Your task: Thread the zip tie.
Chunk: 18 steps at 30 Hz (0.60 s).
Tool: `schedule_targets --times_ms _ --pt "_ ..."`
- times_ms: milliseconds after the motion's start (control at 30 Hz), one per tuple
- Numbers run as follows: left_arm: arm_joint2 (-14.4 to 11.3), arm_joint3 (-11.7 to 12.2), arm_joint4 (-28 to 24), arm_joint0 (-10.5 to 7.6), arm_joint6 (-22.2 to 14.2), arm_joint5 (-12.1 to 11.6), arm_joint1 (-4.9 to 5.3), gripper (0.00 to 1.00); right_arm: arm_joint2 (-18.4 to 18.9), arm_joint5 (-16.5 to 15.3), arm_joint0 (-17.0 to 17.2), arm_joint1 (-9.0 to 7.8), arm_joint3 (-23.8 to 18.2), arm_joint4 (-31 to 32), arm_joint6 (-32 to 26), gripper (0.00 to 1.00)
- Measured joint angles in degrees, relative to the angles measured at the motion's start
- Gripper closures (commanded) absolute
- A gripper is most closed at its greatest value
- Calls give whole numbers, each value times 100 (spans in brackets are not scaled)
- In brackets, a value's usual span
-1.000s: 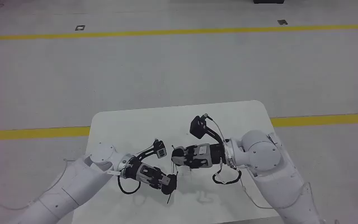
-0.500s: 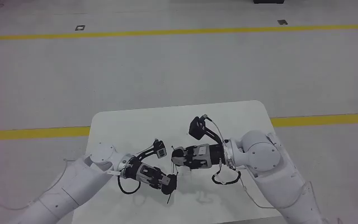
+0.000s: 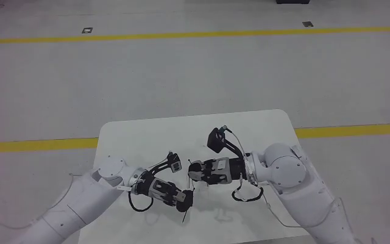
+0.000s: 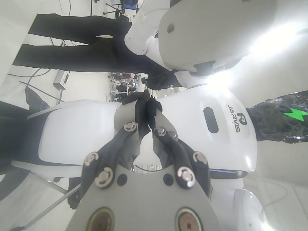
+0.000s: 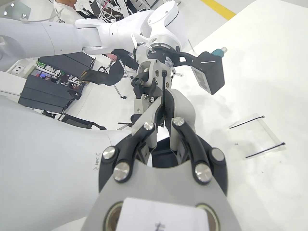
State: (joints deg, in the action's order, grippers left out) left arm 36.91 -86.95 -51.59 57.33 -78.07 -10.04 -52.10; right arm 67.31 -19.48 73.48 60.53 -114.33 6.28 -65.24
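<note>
Above the white bench (image 3: 152, 134), the right pincer (image 5: 165, 106) grips a black zip tie (image 5: 164, 90); the left pincer (image 4: 147, 108) is pinched closed.

The work surface is a white, smooth-topped table (image 3: 140, 131) with rounded corners. It stands on a pale grey floor (image 3: 183, 73) marked with yellow lines. Two thin black plastic zip ties (image 5: 246, 122) lie flat on the table top, straight, roughly parallel and apart from each other. The head end of each tie rests on a clear rectangular plastic sheet (image 5: 272, 133), which also lies flat on the table. A small dark speck (image 5: 237, 143) sits on the bare surface between the two ties.
</note>
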Motion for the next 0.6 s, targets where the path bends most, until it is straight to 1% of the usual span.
schedule_targets --times_ms 67,600 --pt "21 -52 13 34 71 22 0 100 -9 0 8 -28 -8 -14 23 100" --pt "222 -162 66 193 64 74 12 100 56 0 173 -243 -99 -65 260 100"
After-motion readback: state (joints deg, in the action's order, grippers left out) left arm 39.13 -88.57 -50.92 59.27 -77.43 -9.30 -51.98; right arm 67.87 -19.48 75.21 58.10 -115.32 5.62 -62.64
